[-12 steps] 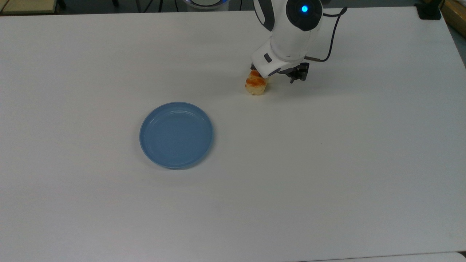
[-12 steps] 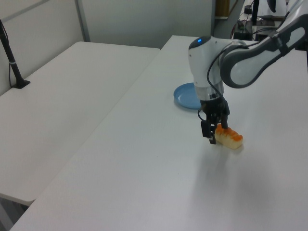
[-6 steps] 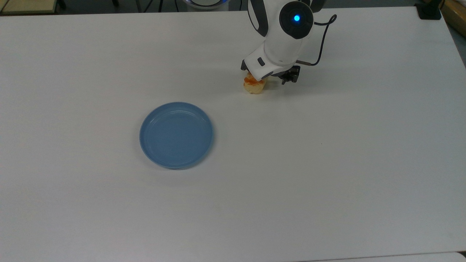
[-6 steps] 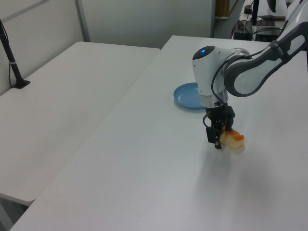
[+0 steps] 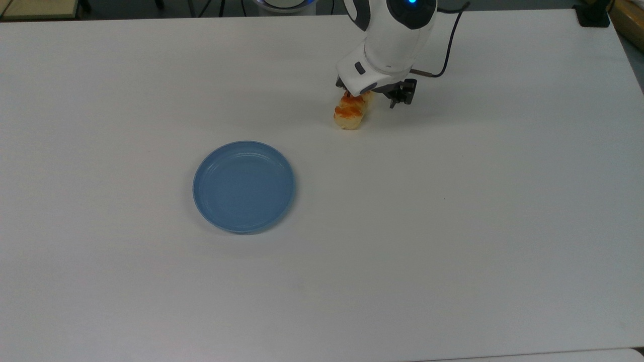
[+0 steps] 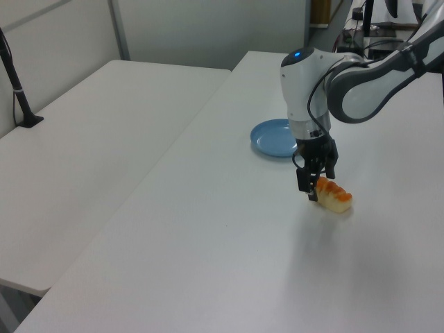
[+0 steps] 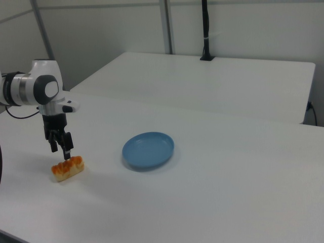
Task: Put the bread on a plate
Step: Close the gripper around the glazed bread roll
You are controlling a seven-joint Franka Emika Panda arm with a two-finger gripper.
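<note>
wide white table [image 5: 453, 241] across the foreground, matte and evenly lit, with a second white table [image 7: 223, 81] behind it in the right view and beside it [image 6: 97, 118] in the left view. black post [image 7: 205, 30] standing at the far edge of the second table, before pale partition walls [image 7: 101, 35] with grey uprights.

Light was bright and even — the white table [image 5: 453, 226] showed mild glare, soft faint shadows, sharp focus throughout.
</note>
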